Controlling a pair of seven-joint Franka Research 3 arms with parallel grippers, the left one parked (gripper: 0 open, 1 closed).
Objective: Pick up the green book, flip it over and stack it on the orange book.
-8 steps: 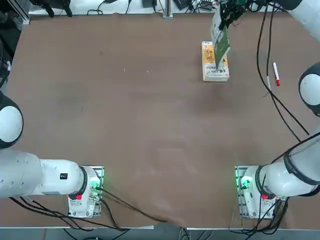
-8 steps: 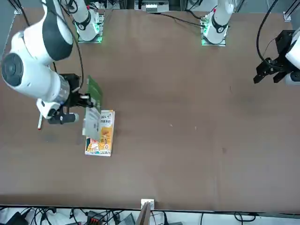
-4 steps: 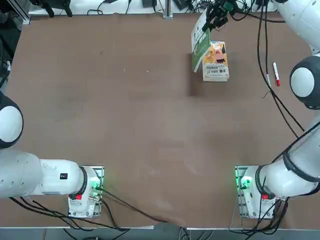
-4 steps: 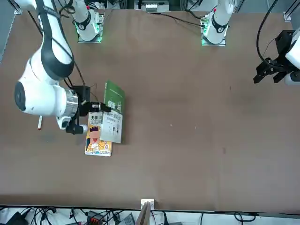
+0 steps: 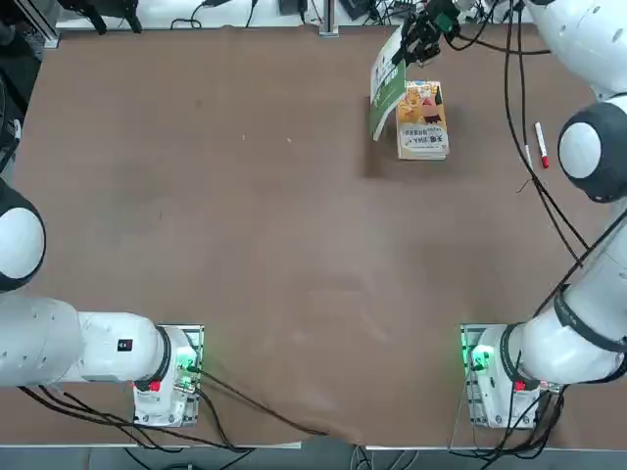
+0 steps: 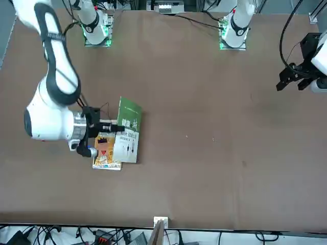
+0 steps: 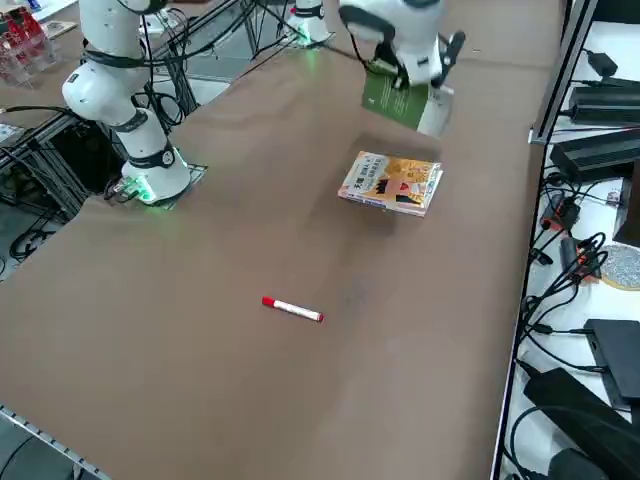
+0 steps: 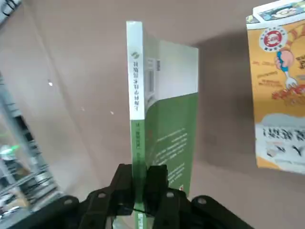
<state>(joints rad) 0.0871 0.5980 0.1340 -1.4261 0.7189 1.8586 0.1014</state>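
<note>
Two books sit at the far end of the worktop (image 5: pixel 245 245), well beyond the arm bases. Nearest of the loose things, toward the robot's right side, a red-and-white pen (image 5: pixel 540 144) lies flat on the brown surface, apart from both books.

Past it, the orange book (image 5: pixel 421 120) lies flat with its cartoon cover up and its white text panel at the end nearer the robot; part of it shows in the wrist view (image 8: pixel 279 90) and the front view (image 6: pixel 106 151).

Farther out, the right hand (image 5: pixel 423 29) is clamped on the green book (image 5: pixel 388 85), its two fingers (image 8: pixel 125 186) pinched together on the spine end. That book is off the surface, tilted on edge, hanging above and just beside the orange book's left edge. The wrist view shows its spine and a cover half white, half green (image 8: pixel 162 119); the front view shows its half-green, half-white cover (image 6: pixel 127 130) overlapping the orange book's side; the side view shows it raised (image 7: pixel 396 98) over the worktop.
</note>
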